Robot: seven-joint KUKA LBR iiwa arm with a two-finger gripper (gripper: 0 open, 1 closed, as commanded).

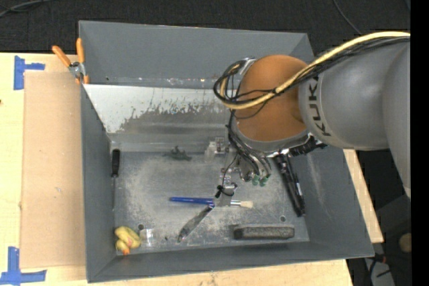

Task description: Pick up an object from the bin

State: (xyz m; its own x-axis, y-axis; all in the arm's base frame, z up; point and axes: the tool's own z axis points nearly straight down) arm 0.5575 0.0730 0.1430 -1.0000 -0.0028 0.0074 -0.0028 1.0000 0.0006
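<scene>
My gripper (pixel 231 183) hangs low under the orange wrist cover, right of the bin's middle and just above the floor. Directly below its tip lies a small brush with a blue handle and a pale tip (pixel 242 204). A dark slim metal tool (pixel 193 224) lies slanted just below the brush. The view does not show anything held.
A dark grey bar (pixel 263 232) lies near the front wall. A black pen (pixel 292 189) rests along the right wall and a black screwdriver (pixel 114 163) along the left. A yellow thing (pixel 125 240) sits in the front left corner. A small dark piece (pixel 177 155) lies near the back.
</scene>
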